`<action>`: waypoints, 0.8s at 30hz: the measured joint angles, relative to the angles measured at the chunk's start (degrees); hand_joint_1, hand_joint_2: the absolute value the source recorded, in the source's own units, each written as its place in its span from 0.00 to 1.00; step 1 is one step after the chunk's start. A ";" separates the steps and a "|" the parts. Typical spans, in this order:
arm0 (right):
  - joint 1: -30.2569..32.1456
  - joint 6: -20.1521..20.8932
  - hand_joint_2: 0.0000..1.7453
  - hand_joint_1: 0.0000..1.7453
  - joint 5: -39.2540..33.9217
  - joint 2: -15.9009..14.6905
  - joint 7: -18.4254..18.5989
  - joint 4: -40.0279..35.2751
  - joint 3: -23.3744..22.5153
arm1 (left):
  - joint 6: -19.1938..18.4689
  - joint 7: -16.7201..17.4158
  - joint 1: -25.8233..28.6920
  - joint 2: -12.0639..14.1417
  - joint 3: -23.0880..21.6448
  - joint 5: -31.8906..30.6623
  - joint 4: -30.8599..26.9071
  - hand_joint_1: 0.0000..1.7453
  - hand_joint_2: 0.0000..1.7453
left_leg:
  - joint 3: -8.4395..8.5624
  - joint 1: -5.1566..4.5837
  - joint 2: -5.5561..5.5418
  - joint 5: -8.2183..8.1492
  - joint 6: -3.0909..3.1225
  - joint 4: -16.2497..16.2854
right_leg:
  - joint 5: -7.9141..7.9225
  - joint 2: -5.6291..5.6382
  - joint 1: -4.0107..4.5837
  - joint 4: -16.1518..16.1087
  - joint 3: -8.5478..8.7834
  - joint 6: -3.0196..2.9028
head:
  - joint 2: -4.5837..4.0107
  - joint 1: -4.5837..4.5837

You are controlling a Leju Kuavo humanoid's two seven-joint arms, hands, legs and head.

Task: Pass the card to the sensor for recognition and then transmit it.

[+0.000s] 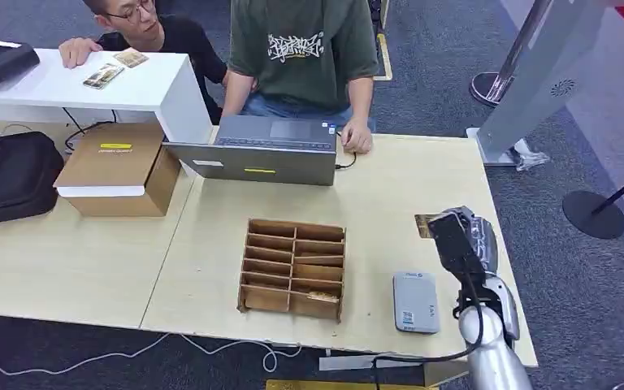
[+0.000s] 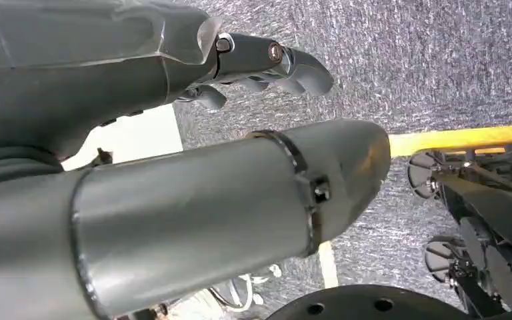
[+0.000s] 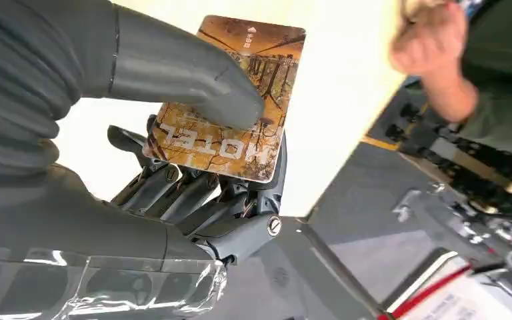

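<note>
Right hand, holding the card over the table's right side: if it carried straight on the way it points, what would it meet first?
Likely nothing soon. The right hand pinches the hotel card and points away from the robot over bare table. The laptop and the person's hand lie off to the left; depth is unclear.

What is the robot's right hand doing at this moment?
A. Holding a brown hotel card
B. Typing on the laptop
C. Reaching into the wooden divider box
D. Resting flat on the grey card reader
A. In the right wrist view the right hand pinches the brown hotel card between thumb and fingers, raised above the table and off to one side of the grey card reader.
</note>
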 joint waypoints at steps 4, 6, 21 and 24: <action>3.47 0.37 1.00 1.00 -0.22 -0.11 0.37 -2.49 -1.77 | 0.22 -0.02 0.01 -0.07 -0.02 0.17 0.00 0.00 0.00 | -0.01 0.00 0.02 -0.03 0.00 0.00 | -0.02 0.02 0.00 0.00 -0.01 -0.01 | 0.00 -0.02; 4.35 0.59 1.00 1.00 -0.20 -0.11 0.46 -3.41 -2.29 | 0.22 -0.02 -0.03 -0.13 -0.02 0.20 0.00 0.00 0.00 | 0.00 0.00 0.04 -0.03 0.00 0.00 | -0.02 0.03 0.00 0.00 -0.01 -0.01 | -0.02 -0.02; 11.84 3.74 1.00 1.00 0.99 1.51 3.30 -10.71 -3.82 | 0.39 -0.02 -0.05 -0.77 -0.02 1.01 0.00 0.00 0.00 | 0.00 0.00 0.02 -0.09 0.00 -0.01 | -0.07 0.00 0.00 0.00 0.00 -0.02 | 0.00 -0.02; 14.57 4.50 1.00 1.00 2.04 2.87 3.89 -12.81 -3.91 | 0.46 -0.02 -0.05 -0.96 0.00 1.16 0.00 0.00 0.00 | 0.01 0.00 0.03 -0.10 -0.02 -0.02 | -0.11 0.01 0.00 0.00 0.01 -0.02 | 0.00 0.00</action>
